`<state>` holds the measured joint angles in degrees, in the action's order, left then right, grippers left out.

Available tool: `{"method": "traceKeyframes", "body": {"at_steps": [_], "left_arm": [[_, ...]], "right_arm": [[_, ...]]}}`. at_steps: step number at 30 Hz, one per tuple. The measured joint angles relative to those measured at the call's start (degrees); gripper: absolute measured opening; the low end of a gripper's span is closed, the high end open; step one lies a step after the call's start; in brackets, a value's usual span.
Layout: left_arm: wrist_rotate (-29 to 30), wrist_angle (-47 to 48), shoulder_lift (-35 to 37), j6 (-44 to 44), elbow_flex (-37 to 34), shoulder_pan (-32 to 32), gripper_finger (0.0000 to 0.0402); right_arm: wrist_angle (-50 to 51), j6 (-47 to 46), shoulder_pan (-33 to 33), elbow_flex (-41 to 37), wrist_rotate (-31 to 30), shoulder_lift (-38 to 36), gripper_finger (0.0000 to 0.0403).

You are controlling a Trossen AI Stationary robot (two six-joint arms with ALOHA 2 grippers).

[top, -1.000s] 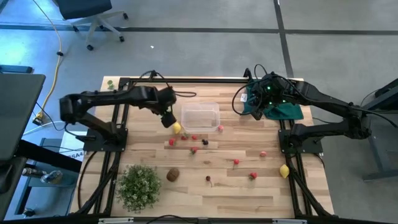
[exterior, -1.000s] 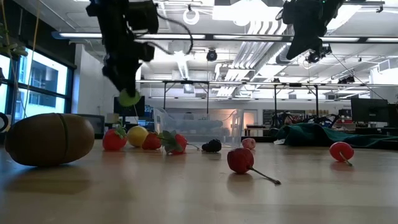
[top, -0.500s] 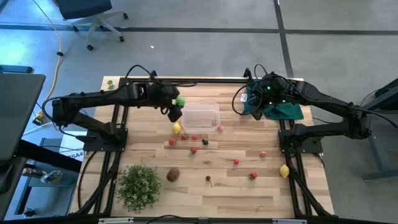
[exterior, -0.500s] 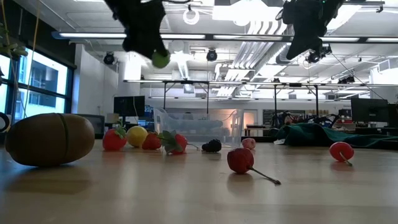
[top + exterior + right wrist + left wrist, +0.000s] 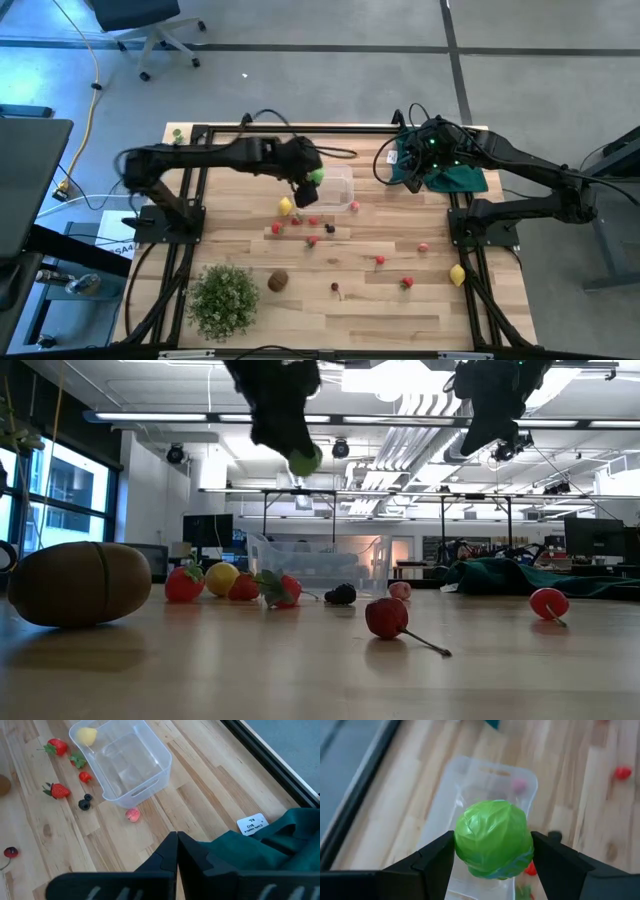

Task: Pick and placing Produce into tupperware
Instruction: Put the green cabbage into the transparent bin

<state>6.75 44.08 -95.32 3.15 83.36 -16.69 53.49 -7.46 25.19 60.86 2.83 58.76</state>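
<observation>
Above the tupperware's 9 o'clock rim: left tool, fingers pinching a green ball between them, raised clear of the table.

Tupperware: clear tub, nothing inside it in the overhead view, standing toward 12 o'clock of the table's middle.

Right tool: fingers pressed together, holding nothing, hovering over a dark green cloth at the table's 1 o'clock corner.

Produce on the boards, placed from the tub:
- yellow lemon, near its 7 o'clock corner;
- pink fruit, just beside its 4 o'clock corner;
- strawberries, small red pieces and a dark berry, scattered at 6 to 7 o'clock.

Placed from the table's middle:
- brown kiwi at 7 o'clock, just beside a bushy green plant;
- cherry at 6 o'clock;
- three small red fruits at 4 to 5 o'clock;
- second lemon at 4 o'clock by the edge.
</observation>
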Motion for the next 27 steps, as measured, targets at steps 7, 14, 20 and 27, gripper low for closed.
{"method": "traceKeyframes", "body": {"at_steps": [7, 14, 20, 27], "left_arm": [[-1.33, 9.01, -13.38, -3.51, 8.36, -0.17, 0.0239], [-1.86, 10.25, -20.51, -4.86, 10.38, -0.58, 0.0239], [-2.86, 10.32, -23.41, -4.84, 10.39, -0.61, 0.0239], [-3.33, 10.35, -25.4, -4.8, 10.37, -1.31, 0.0239]], "right_arm": [[0.0, 0.0, 0.0, 0.0, -0.01, 0.02, 0.0], [0.01, 0.0, 0.02, 0.0, -0.02, 0.02, 0.0], [-0.15, 0.0, 0.01, 0.0, -0.02, 0.0, 0.0], [-0.17, 0.0, 0.02, 0.0, -0.02, 0.0, 0.0]]}}
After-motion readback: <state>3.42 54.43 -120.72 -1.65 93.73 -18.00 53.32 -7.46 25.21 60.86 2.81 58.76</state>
